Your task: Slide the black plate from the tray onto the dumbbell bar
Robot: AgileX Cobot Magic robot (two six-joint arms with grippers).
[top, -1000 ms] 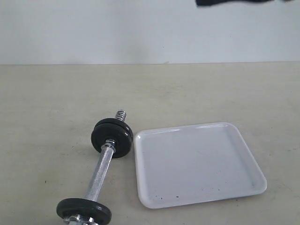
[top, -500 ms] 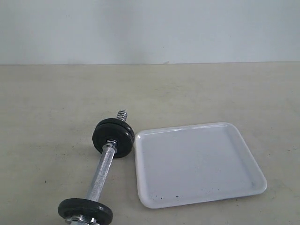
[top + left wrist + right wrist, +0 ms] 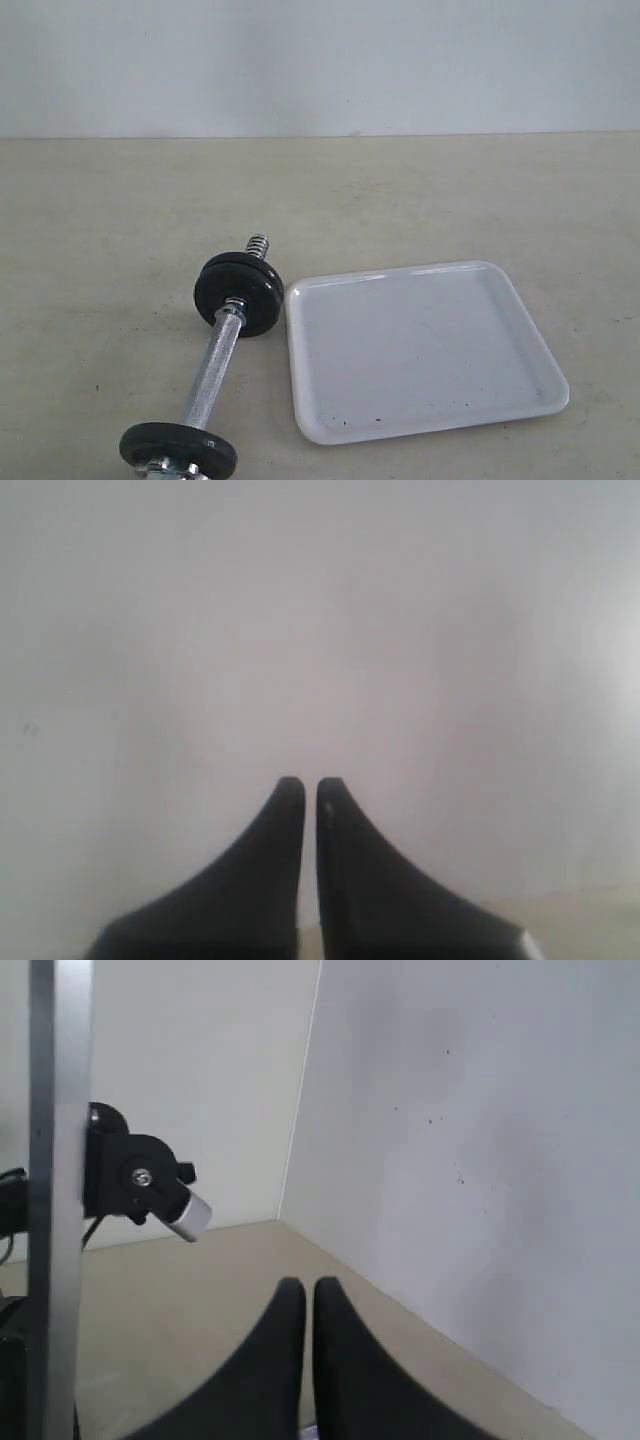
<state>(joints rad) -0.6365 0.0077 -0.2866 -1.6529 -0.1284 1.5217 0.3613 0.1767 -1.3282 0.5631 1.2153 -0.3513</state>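
The dumbbell bar [image 3: 212,368] lies on the beige table, left of the white tray [image 3: 420,350]. Black discs [image 3: 240,293] sit on its far end, just below the threaded tip [image 3: 258,244]. Another black disc [image 3: 178,448] sits on its near end at the bottom edge. No disc lies in the tray, and I cannot tell which disc on the bar is the black plate. Neither gripper shows in the exterior view. My left gripper [image 3: 310,785] is shut and holds nothing, facing a blank pale surface. My right gripper [image 3: 308,1285] is shut and holds nothing, above the table near a wall corner.
A pale wall [image 3: 320,60] stands behind the table. In the right wrist view, a metal post [image 3: 58,1160] with a black bracket [image 3: 135,1175] stands off to one side.
A dark piece of arm at the top right of the exterior view one second ago has left the view. The dumbbell shifted very slightly and settled back.
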